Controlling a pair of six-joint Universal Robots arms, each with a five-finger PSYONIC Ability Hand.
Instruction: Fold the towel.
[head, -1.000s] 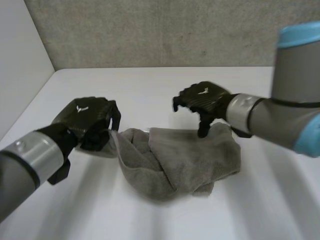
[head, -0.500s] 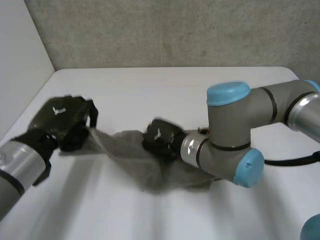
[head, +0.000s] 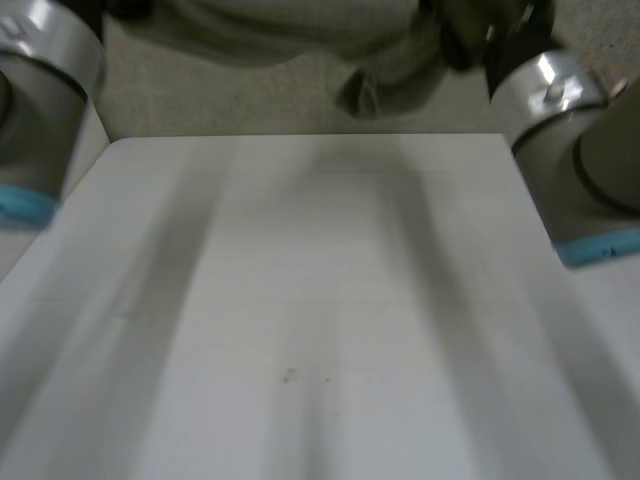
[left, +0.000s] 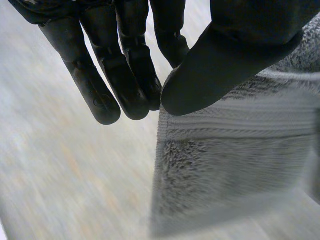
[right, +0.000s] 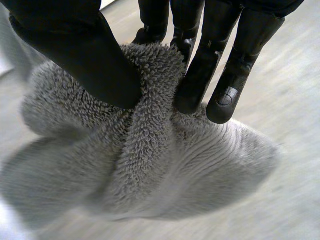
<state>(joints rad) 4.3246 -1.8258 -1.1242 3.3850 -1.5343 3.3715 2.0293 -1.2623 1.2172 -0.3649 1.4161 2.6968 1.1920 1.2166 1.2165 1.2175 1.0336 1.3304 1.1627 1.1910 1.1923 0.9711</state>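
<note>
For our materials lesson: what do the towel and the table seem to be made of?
The towel looks like grey terry cloth, probably cotton: looped pile, with a flat woven band by its edge. The table looks smooth, matt white with no grain, perhaps laminate.

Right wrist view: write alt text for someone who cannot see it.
The robot's right hand pinches a bunched fold of grey towel between thumb and fingers. The rest hangs loose beneath, above a pale surface.

table (head: 300, 320): white, matte, fills lower and middle frame | back wall (head: 250, 100): grey, rough, concrete-like, band across upper frame | side wall (head: 78, 150): plain white, upper left, meets table's left edge | light: soft, even
</note>
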